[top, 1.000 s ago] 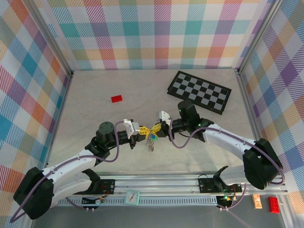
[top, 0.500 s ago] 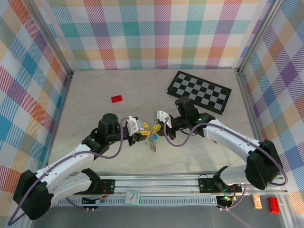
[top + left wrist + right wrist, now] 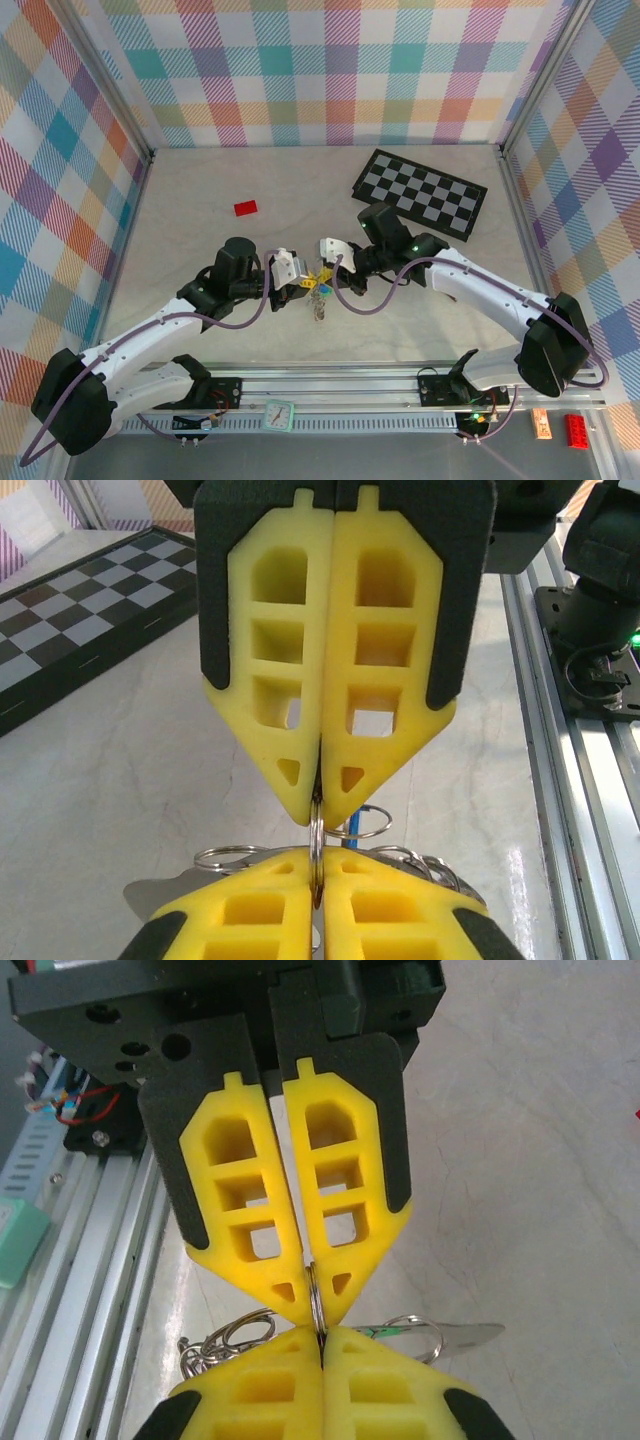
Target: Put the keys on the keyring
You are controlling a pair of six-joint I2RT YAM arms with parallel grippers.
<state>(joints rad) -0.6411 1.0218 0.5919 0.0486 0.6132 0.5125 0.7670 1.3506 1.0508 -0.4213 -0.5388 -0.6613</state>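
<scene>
The left fingers [image 3: 260,915] and right fingers [image 3: 265,1390] meet tip to tip above the surface [image 3: 190,250]. Both are closed on the thin keyring [image 3: 314,1305], which stands edge-on between them. The keys [image 3: 319,303] dangle at 6 o'clock from the pinch, and I judge them equally near both arms.

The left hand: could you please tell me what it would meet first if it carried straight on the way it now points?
The left hand pinches the keyring edge-on; going straight on, it would most likely meet the right hand, shut on the same ring directly opposite.
</scene>
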